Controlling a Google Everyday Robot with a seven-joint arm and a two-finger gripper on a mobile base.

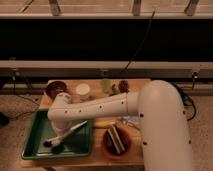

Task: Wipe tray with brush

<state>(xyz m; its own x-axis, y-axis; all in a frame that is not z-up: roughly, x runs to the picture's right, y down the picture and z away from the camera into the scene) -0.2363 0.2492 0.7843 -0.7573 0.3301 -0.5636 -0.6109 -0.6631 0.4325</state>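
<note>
White arm reaches from 4 o'clock across table (135, 82) toward green tray (31, 137) at 8 o'clock. Gripper (61, 127) over tray's middle, hidden under wrist; finger state cannot tell. Brush (67, 134) lies slanted inside tray, pale handle toward 2 o'clock, dark head at 8 o'clock near front rim. Orange bowl (106, 145) just right of tray. Dark bowl (55, 88) at 11 o'clock.

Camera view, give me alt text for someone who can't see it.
A white robot arm reaches left over a green tray on a wooden table, its gripper at a pale-handled brush whose dark head rests on the tray floor. An orange bowl sits right of the tray.
</note>
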